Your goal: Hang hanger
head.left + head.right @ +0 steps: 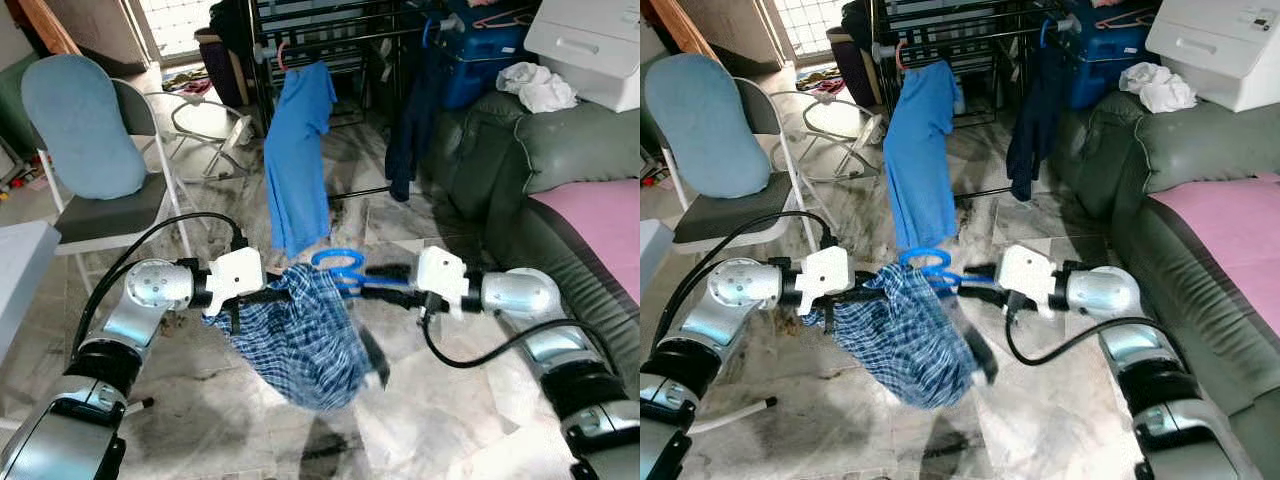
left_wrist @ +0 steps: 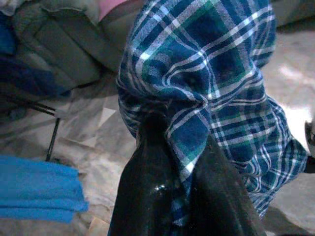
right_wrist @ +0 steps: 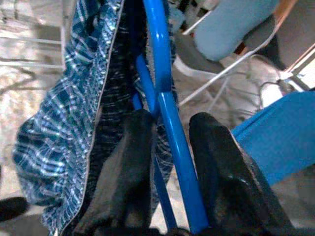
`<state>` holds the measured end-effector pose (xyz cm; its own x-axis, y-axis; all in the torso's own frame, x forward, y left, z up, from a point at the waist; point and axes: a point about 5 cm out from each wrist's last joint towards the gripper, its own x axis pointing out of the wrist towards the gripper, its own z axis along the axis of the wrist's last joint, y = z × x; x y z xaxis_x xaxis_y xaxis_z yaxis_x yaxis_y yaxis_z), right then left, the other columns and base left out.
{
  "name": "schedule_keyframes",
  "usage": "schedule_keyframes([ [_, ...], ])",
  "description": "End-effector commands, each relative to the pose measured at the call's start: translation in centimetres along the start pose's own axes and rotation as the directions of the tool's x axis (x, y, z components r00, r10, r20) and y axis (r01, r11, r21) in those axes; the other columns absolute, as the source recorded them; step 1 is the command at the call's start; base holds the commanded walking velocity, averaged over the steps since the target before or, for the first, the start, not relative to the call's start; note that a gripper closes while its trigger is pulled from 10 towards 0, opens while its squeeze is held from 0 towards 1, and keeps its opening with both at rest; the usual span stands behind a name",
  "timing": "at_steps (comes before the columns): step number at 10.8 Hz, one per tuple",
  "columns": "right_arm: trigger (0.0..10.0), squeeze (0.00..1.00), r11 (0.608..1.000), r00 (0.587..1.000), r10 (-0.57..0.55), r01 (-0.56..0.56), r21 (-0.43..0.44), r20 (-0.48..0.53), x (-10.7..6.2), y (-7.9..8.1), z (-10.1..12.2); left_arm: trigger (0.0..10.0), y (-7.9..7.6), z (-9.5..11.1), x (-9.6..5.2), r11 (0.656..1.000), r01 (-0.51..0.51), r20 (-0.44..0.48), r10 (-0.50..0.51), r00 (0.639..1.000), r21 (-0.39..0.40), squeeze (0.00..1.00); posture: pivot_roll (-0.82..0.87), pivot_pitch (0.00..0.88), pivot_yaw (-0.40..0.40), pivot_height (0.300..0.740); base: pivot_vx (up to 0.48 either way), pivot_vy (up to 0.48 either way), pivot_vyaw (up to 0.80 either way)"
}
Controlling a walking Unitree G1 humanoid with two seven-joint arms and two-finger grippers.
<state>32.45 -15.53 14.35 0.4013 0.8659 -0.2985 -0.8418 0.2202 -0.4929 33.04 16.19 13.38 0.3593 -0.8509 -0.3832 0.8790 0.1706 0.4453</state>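
- The hanger (image 1: 340, 268) is a thin blue plastic frame, stiff and light by the look of it. It hangs in mid-air between the two arms, in front of the rack (image 1: 330, 40) and above the floor (image 1: 440, 400).
- A plaid shirt (image 1: 310, 335) is draped on it. The cloth is soft and loose; it sags well below the frame and will likely swing or slide off if you tilt the hanger.
- Hold the hanger by a rigid bar close to the hook. The hook itself must stay free for the rail.
- The cloth gives no firm hold. A pinch on it steadies the garment but will not steer the frame.
- Your right tool (image 3: 170, 147) has its fingers open around a blue bar of the hanger. In the right wrist view the bar runs between the two pads with plaid cloth just beside it.
- Your left tool (image 2: 170, 147) is clamped on a bunched fold of the shirt. In the left wrist view the cloth is gathered tight between the two black fingers.
- The rack already carries a blue shirt (image 1: 298, 160) and a dark garment (image 1: 410, 120). I judge the free stretch of rail between them to be the likely spot.
- The sofa (image 1: 520, 170) stands near the right arm, so mind the elbow as you reach.
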Motion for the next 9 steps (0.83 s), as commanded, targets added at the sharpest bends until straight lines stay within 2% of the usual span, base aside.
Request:
schedule_keyframes([
  [1, 10.0, 1.00, 0.999, 1.000, -0.030, 0.030, -0.022, -0.001, 0.1, -0.7, 0.3, 0.0, 0.5, -0.8, -1.5, 0.994, -0.094, 0.001, 0.094, 0.996, -0.050, 0.00, -0.14, 0.036, 0.112, 0.740, 0.000, 0.000, 0.00],
  [2, 10.0, 1.00, 0.998, 0.998, -0.062, 0.062, -0.023, -0.001, -0.1, -1.1, 0.3, 0.0, 0.4, -1.2, -2.1, 0.988, -0.127, 0.004, 0.128, 0.992, -0.085, 0.00, -0.14, 0.036, 0.109, 0.740, 0.000, 0.000, 0.00],
  [4, 10.0, 1.00, 0.982, 0.984, -0.169, 0.163, -0.098, -0.060, -0.6, -2.5, 0.3, 0.0, 0.1, -2.4, -3.6, 0.966, -0.227, -0.021, 0.226, 0.974, -0.122, 0.00, -0.14, 0.050, 0.105, 0.740, 0.000, 0.000, 0.00],
  [5, 10.0, 1.00, 0.977, 0.979, -0.198, 0.193, -0.092, -0.055, -0.7, -2.9, 0.4, 0.0, 0.0, -2.6, -4.0, 0.962, -0.241, -0.027, 0.240, 0.970, -0.130, 0.00, -0.14, 0.051, 0.104, 0.740, 0.000, 0.000, 0.00],
  [6, 10.0, 1.00, 0.950, 0.954, -0.299, 0.295, -0.099, -0.035, -1.2, -4.2, 0.9, 0.0, -0.3, -3.0, -4.7, 0.953, -0.269, -0.037, 0.266, 0.963, -0.140, 0.00, -0.14, 0.056, 0.098, 0.740, 0.000, 0.000, 0.00],
  [7, 10.0, 1.00, 0.933, 0.936, -0.350, 0.345, -0.105, -0.028, -1.3, -4.8, 1.1, 0.0, -0.3, -3.1, -4.8, 0.947, -0.290, -0.043, 0.287, 0.957, -0.137, 0.00, -0.14, 0.057, 0.098, 0.740, 0.000, 0.000, 0.00],
  [8, 10.0, 1.00, 0.893, 0.897, -0.441, 0.437, -0.111, -0.019, -1.6, -5.6, 1.4, 0.0, -0.2, -3.2, -4.9, 0.938, -0.321, -0.045, 0.318, 0.947, -0.130, 0.00, -0.14, 0.057, 0.097, 0.740, 0.000, 0.000, 0.00],
  [9, 10.0, 1.00, 0.799, 0.799, -0.601, 0.600, -0.032, -0.035, -2.2, -6.5, 1.0, 0.0, 1.0, -2.6, -5.0, 0.894, -0.434, -0.024, 0.434, 0.901, -0.113, 0.00, -0.15, 0.055, 0.097, 0.740, 0.000, 0.000, 0.00],
])
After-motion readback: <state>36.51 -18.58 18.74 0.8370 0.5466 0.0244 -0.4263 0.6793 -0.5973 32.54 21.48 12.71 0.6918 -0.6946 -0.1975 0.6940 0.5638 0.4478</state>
